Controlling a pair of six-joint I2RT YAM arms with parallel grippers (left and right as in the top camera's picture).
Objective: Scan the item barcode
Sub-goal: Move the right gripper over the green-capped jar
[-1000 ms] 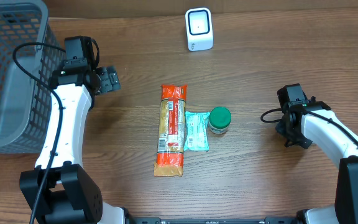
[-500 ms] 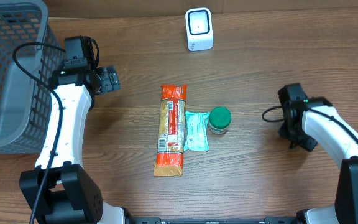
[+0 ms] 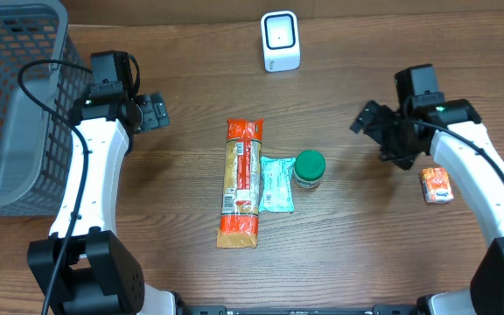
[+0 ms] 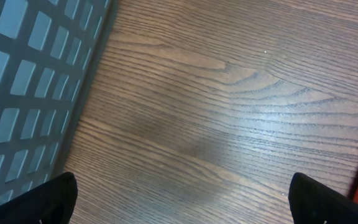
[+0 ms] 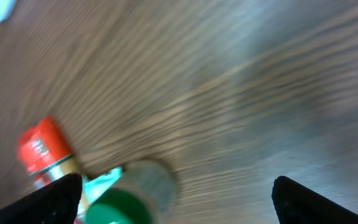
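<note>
Overhead view of a wooden table, with a green-lidded jar standing near its middle; every place below is given from that jar. Touching the jar on its left, a flat teal sachet lies on the wood. Against the sachet's far side lies a long orange packet, its length running from the far edge of the table towards you. The white barcode scanner stands upright well beyond the jar, near the far edge and a little to the left. A small orange pack lies flat well to the right of the jar, alone on the wood and touched by nothing. Your right gripper hovers to the right of the jar and a little beyond it, between the jar and the small orange pack. Its claw is spread wide and holds nothing. Its wrist camera is blurred, but it shows the two dark fingertips at opposite bottom corners with the jar's green lid low between them. Your left gripper sits far to the left of the jar, past the long orange packet and beside a grey mesh basket. Its claw is also wide and empty. Its wrist camera shows bare wood between the fingertips, the basket wall on one side, and a red corner at the other edge.
</note>
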